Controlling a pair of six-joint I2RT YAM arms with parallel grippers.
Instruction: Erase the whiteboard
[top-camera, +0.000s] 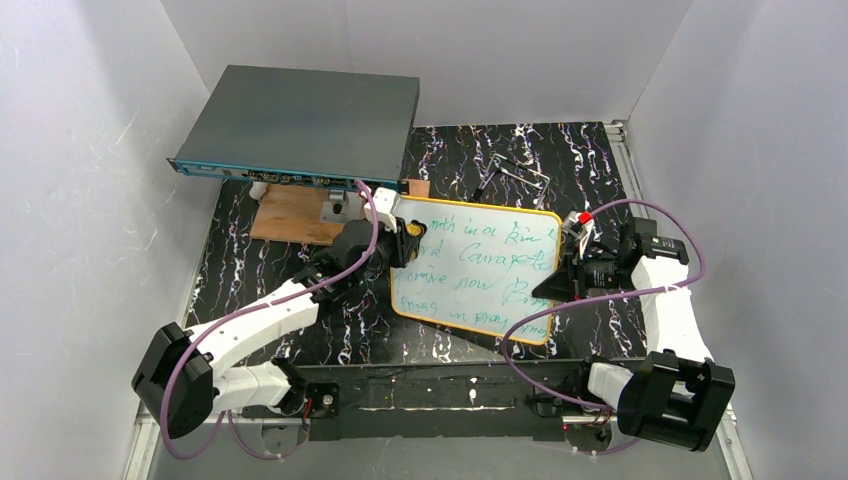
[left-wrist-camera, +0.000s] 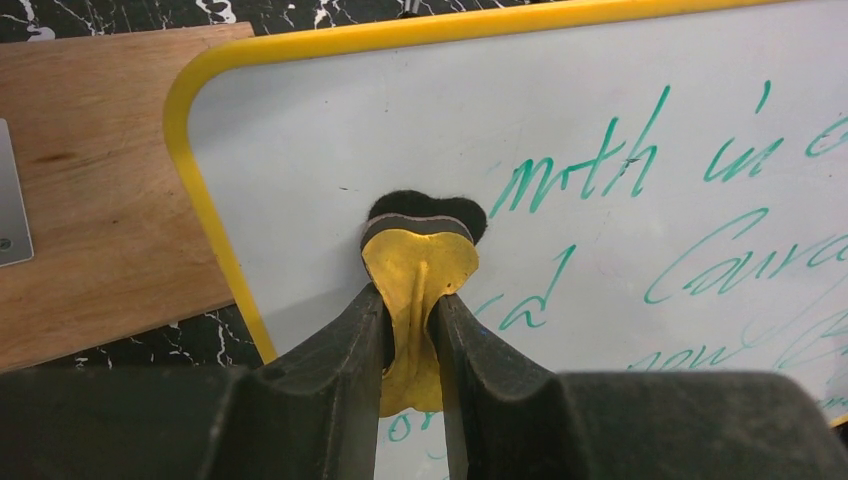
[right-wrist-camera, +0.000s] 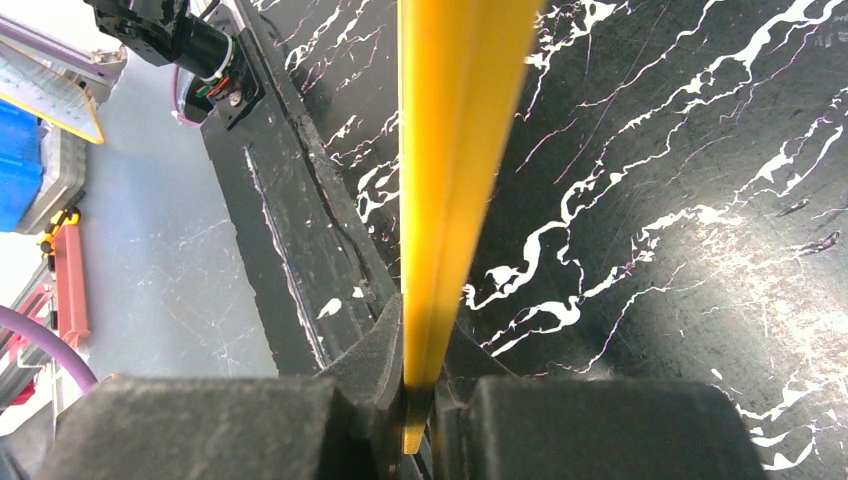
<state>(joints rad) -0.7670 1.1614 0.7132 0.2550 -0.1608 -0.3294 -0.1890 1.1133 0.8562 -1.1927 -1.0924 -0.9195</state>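
The whiteboard (top-camera: 485, 275) is held up above the marbled table (top-camera: 600, 160). The left gripper (left-wrist-camera: 412, 300) is squeezing a yellow eraser (left-wrist-camera: 420, 255) against its top-left corner, hiding some writing, while the right gripper (right-wrist-camera: 420, 345) is pinching its frame, which is showing only edge-on.

White-shelled arms (top-camera: 255, 322) with black joints trail purple cables (top-camera: 374, 218); left pincer (left-wrist-camera: 410, 298) and right pincer (right-wrist-camera: 420, 335) are black.

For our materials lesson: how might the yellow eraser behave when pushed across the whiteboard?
Probably squashy: the eraser creases where the left gripper pinches it. Its black felt face, pressed on the whiteboard, likely drags rather than slips.
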